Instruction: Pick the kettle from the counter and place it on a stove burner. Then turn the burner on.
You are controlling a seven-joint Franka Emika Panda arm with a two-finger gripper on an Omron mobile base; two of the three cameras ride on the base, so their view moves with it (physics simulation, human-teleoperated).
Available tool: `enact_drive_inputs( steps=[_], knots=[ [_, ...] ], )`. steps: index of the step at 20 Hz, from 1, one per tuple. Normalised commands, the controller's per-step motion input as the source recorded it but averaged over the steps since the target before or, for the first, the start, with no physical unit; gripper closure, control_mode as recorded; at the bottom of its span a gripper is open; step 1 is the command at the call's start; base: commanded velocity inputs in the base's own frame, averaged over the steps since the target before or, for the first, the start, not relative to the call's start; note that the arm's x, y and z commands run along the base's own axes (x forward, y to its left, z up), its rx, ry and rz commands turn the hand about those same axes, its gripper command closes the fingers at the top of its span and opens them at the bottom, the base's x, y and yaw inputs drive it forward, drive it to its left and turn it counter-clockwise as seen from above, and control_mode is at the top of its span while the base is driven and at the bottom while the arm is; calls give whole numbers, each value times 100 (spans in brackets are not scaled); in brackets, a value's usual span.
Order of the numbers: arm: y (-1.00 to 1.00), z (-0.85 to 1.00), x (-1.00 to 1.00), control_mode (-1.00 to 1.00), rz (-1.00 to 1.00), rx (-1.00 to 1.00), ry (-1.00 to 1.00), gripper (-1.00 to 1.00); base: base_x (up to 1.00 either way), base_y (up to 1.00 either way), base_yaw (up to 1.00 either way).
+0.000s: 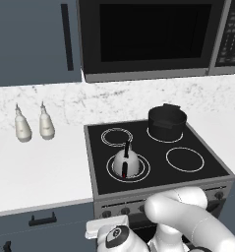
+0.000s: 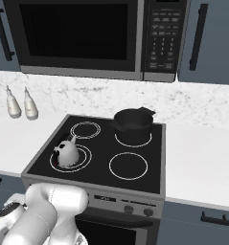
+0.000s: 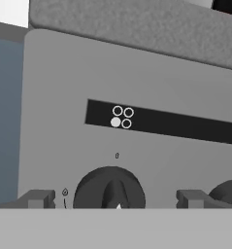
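- Jaws spread wide, gripping nothing; fingertips (image 3: 37,198) flank the knob (image 3: 109,188) at 9 and 3 o'clock.
- Gripper (image 3: 112,199) faces the stove's front panel; the knob sits dead centre between the tips, its grip ridge running roughly 12 to 6.
- Icon strip (image 3: 121,117) at 12 of the knob marks the lower-left ring.
- Kettle (image 1: 125,162) already stands on the burner (image 1: 143,170), front-left on the cooktop (image 1: 197,142).
- Judgement: closing on the knob and twisting comes next.
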Motion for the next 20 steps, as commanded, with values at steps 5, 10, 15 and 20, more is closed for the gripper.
enact_drive_inputs(
  steps=[5, 10, 15, 20],
  knots=[
    [3, 0, 4, -100, 0, 0, 0, -100, 0, 0, 0],
    [0, 0, 0, -100, 0, 0, 0, 100, 0, 0, 0],
    [0, 0, 0, -100, 0, 0, 0, 100, 0, 0, 0],
    [0, 0, 0, -100, 0, 0, 0, 100, 0, 0, 0]
  ],
)
